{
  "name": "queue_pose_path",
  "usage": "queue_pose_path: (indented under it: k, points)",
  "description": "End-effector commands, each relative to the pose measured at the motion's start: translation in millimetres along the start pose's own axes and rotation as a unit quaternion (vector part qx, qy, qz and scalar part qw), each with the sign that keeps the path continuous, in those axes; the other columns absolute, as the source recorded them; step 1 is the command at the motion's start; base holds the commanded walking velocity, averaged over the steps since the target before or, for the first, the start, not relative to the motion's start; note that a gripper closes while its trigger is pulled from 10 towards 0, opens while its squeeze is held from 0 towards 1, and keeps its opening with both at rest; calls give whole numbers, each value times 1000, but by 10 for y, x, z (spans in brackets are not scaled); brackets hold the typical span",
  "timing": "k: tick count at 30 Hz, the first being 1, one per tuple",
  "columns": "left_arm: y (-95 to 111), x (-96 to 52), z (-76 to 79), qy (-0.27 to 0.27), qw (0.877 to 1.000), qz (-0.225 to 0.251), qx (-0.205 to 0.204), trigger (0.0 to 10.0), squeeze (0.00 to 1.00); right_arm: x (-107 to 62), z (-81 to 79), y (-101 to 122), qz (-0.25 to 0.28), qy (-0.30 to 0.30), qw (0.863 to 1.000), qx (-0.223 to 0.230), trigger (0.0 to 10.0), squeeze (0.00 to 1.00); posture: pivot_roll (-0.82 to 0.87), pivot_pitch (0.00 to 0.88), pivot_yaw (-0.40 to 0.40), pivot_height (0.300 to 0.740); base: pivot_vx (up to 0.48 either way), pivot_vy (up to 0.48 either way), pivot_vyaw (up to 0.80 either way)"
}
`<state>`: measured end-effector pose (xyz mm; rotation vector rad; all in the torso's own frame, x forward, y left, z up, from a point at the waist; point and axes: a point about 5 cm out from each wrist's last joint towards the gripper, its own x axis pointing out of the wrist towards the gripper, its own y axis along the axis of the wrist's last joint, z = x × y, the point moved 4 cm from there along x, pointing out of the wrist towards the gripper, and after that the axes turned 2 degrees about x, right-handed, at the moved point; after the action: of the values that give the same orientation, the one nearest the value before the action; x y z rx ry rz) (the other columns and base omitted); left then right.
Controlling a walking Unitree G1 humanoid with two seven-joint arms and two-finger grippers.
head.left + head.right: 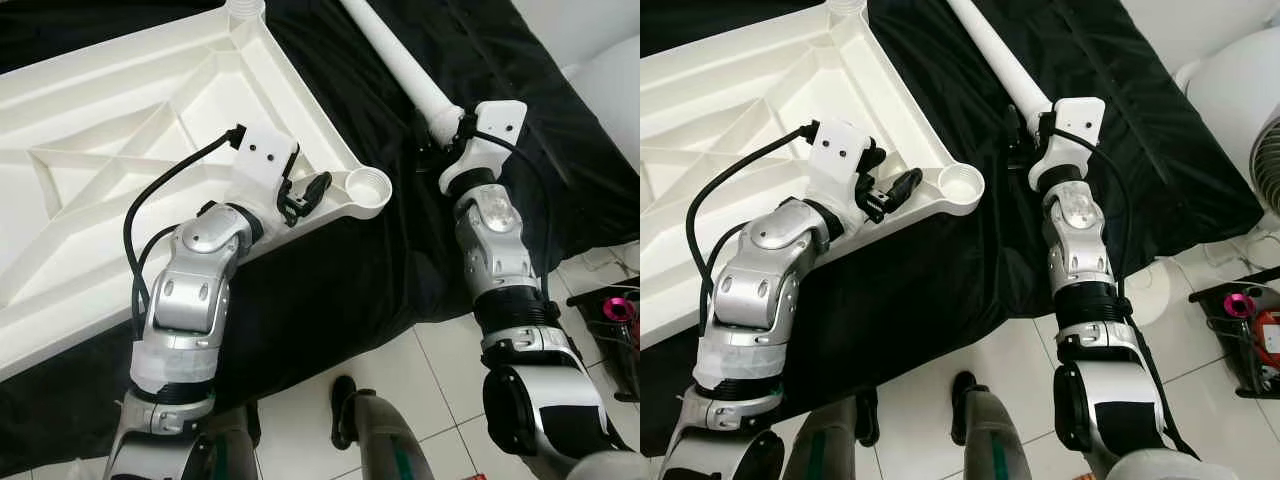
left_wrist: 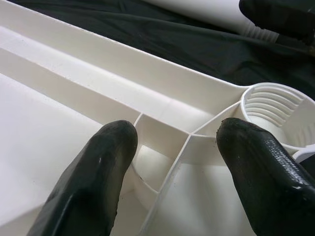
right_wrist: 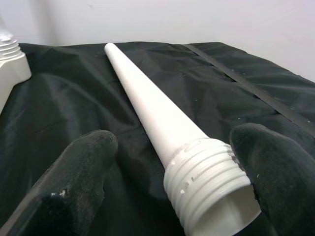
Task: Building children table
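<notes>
Black cloth (image 1: pixel 380 250) covers the surface, with upturned white ribbed tabletop (image 1: pixel 120 170) and white threaded leg (image 1: pixel 400 62) lying apart on it.

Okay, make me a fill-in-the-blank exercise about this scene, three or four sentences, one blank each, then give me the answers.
1. The white table leg lies on a ____ cloth.
2. The end of the leg between the right gripper's fingers is ____, matching the ridges inside the corner socket.
3. The left gripper is at the upside-down tabletop, near its ____ socket.
4. The right gripper's fingers sit on either side of the leg, spread ____.

Answers: black; threaded; corner; open
</notes>
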<state>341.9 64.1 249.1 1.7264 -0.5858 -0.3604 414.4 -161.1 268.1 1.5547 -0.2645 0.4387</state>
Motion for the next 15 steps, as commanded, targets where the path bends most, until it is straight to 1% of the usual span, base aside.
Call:
queue_pose_path:
  k: [1, 8, 12, 15]
  points:
    - [-104, -14, -27, 30, 999, -27, -3, 10000, 0, -46, 31, -115, -21, -6, 1000, 7, 10000, 0, 49, 404, 4, 740, 0, 0, 0]
    - [-113, -52, -52, 36, 999, -38, -2, 10000, 0, -50, 51, -132, -26, -11, 999, 15, 10000, 0, 62, 419, 4, 740, 0, 0, 0]
    - [-108, -62, -58, 39, 998, -41, -3, 10000, 0, -52, 12, -133, -27, -11, 999, 19, 10000, 0, 65, 421, 1, 740, 0, 0, 0]
    - [-102, -59, -49, 40, 998, -41, -2, 10000, 0, -67, 12, -149, -31, -16, 999, 18, 10000, 0, 67, 422, 0, 740, 0, 0, 0]
